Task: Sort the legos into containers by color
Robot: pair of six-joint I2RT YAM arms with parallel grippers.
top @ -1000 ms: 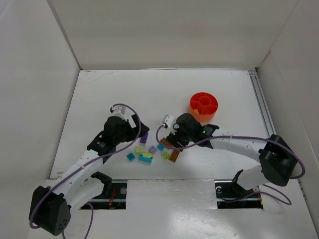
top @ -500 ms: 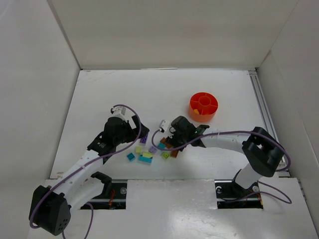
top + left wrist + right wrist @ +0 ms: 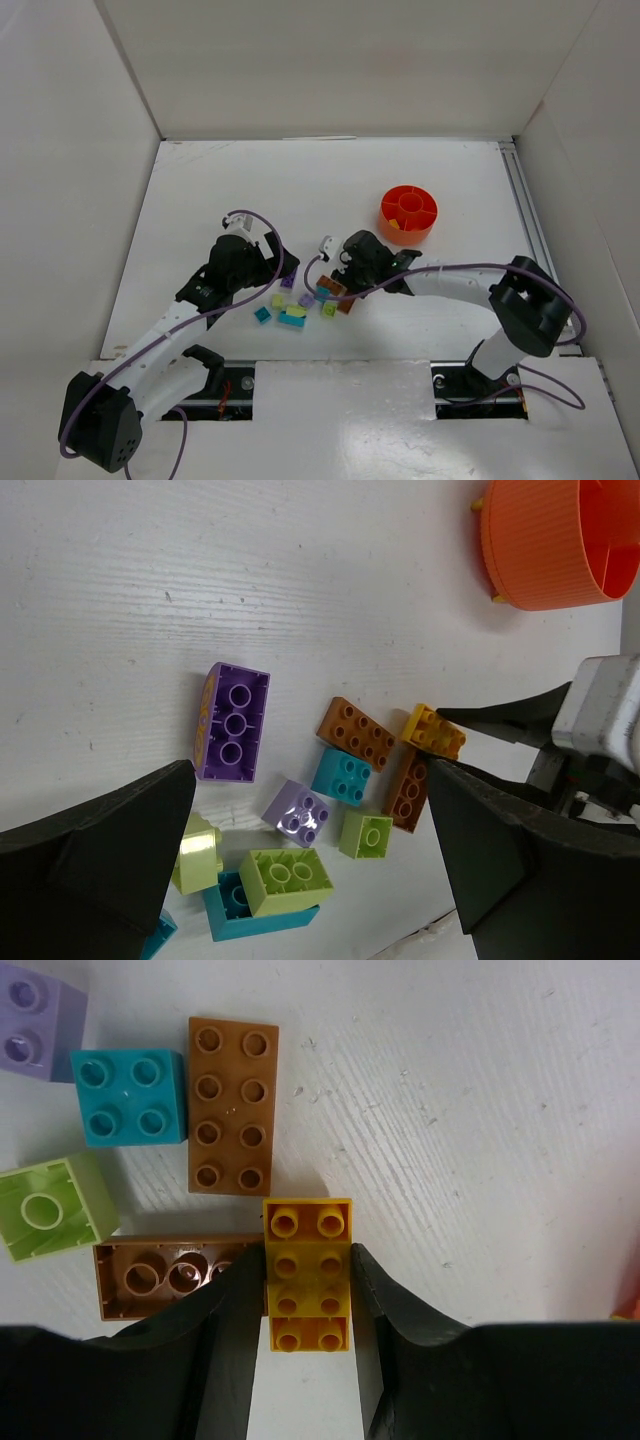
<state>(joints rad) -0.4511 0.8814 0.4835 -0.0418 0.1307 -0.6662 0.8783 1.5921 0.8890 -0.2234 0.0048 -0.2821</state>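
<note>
Plainly, the yellow-orange brick (image 3: 308,1222) is held at the right edge of the loose pile on the table (image 3: 470,1110), with its long axis running straight back between the fingers of the right gripper (image 3: 307,1260). The jaws are closed onto its two long sides, so that the whole studded top is left showing. Whether the brick has been raised off the table cannot be told from the wrist view. Its left edge is seen against the end of an upturned brown brick (image 3: 170,1278), and a second brown brick (image 3: 232,1105) lies just ahead of it, studs up. A teal brick (image 3: 128,1097) and a lime brick (image 3: 55,1208) are found further to the left. The orange bowl (image 3: 408,236) stands well apart from the pile, beyond the right gripper and to its right in the top view, so the carry is judged to run up and outward, away from the other bricks. The right arm is clearly the nearer one to the bowl. A yellowish piece can already be made out in one compartment, though which colours belong where cannot be settled from this height. The left gripper (image 3: 310,775) is spread wide over the pile's left part, above a purple brick (image 3: 232,722), and nothing is held or touched by it.
</note>
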